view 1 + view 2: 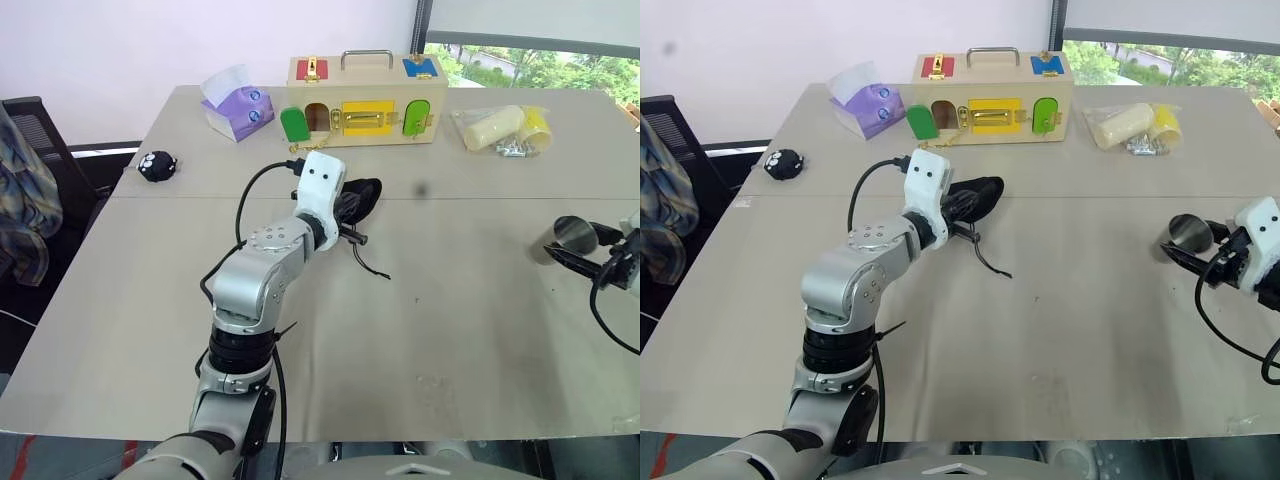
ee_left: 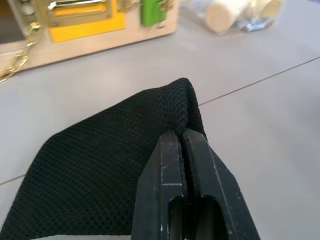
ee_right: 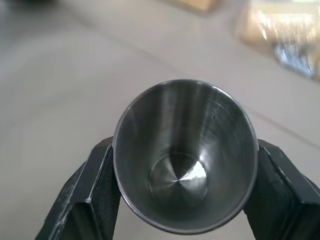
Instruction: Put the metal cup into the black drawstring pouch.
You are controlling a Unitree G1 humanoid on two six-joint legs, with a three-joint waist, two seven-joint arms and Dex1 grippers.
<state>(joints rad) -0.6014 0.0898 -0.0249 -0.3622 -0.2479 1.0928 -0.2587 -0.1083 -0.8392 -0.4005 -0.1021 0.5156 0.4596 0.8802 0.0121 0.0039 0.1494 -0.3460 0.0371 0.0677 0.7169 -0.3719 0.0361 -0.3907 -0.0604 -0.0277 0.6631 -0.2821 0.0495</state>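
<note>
Metal cup (image 3: 185, 157), small shiny silver steel tumbler with a slight taper and no handle, sits at about 3 o'clock on the wide beige table (image 1: 420, 330). Right gripper (image 3: 185, 200) has its two black fingers one on each side of the cup wall, mouth facing the wrist camera; they look clamped on it.

Largest to smallest otherwise:
- wooden latch box with coloured doors (image 1: 362, 105) at 12 o'clock.
- black mesh drawstring pouch (image 2: 110, 165), just past table centre toward 12. Left gripper (image 2: 186, 137) has fingers pressed together, pinching a fold of the fabric at the edge.
- purple tissue pack (image 1: 238, 108) at 11.
- pale cylinder in a clear bag (image 1: 500, 128) at 1.
- small black spotted toy (image 1: 156, 165) at 10.

Handling, my read: cup is rigid, light, slick; side grip across the wall is right, a hard squeeze may make it squirt out. Pouch is limp and needs its mouth held apart.

Hard to tell: whether the pinched edge is the mouth, whether the cup is lifted or still resting. Cord (image 1: 368, 262) trails loose; toggle not made out.
</note>
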